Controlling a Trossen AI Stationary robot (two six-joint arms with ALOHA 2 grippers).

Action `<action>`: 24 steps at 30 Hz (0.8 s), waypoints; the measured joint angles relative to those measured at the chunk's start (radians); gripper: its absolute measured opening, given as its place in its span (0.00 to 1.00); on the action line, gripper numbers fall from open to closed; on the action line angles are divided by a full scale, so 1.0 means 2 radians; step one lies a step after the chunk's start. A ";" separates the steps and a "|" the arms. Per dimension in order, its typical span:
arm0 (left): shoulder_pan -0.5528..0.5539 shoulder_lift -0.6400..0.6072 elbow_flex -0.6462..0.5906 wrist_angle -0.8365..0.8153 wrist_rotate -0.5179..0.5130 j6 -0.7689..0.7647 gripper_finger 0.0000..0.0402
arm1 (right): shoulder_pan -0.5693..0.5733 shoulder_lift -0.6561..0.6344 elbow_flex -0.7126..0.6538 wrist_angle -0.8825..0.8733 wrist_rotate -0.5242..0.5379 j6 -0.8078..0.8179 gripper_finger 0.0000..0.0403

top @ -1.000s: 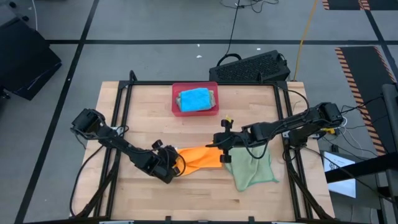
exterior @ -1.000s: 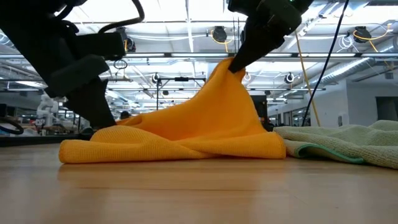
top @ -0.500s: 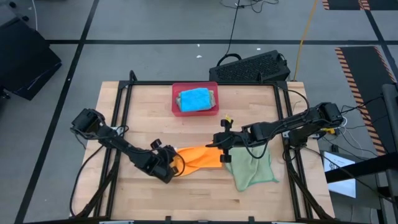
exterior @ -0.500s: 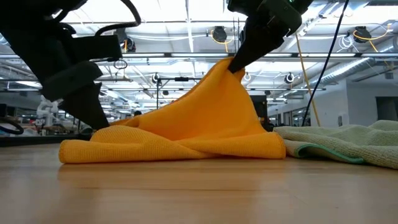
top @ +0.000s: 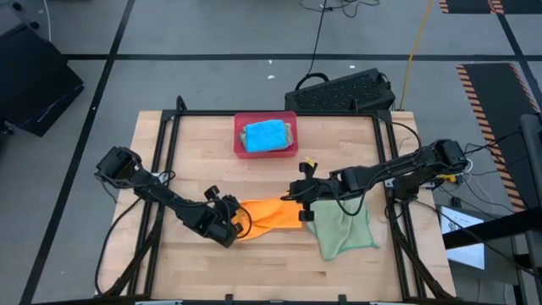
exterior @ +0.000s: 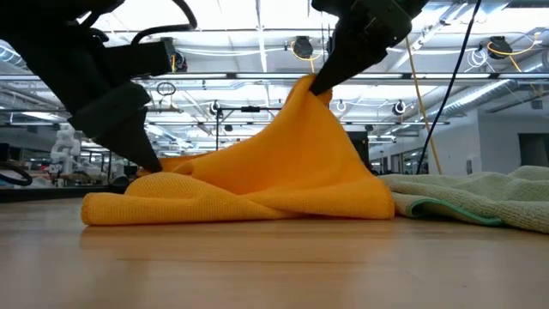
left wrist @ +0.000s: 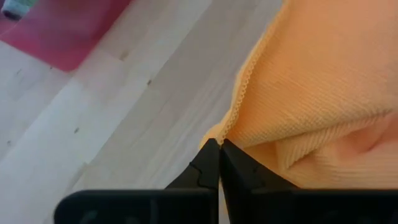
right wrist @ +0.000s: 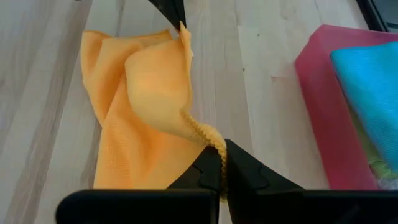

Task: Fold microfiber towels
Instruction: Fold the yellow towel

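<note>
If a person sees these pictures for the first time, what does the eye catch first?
First, the orange towel near the table's front middle, pinched at opposite ends by both hands: the left hand holds one corner low at the table, and the right hand lifts the other into a peak. Next, the pink-red tray at the back with a blue towel in it, and a pale green towel lying to the right.

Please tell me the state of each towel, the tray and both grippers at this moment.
Orange microfiber towel: crumpled, pinched at two corners.
Light green towel: flat, loosely spread.
Bright blue towel: folded, in tray.
Pink-red rectangular tray: loaded.
Left gripper: shut on orange towel.
Right gripper: shut on orange towel, lifting.
</note>
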 joint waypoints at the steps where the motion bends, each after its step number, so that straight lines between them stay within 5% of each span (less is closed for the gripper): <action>1: 0.000 0.000 0.000 0.003 -0.003 0.003 0.02 | 0.000 0.000 0.000 0.000 0.000 0.000 0.01; 24: -0.014 -0.010 0.000 0.025 -0.041 0.025 0.01 | 0.000 0.000 0.000 0.035 0.000 0.000 0.01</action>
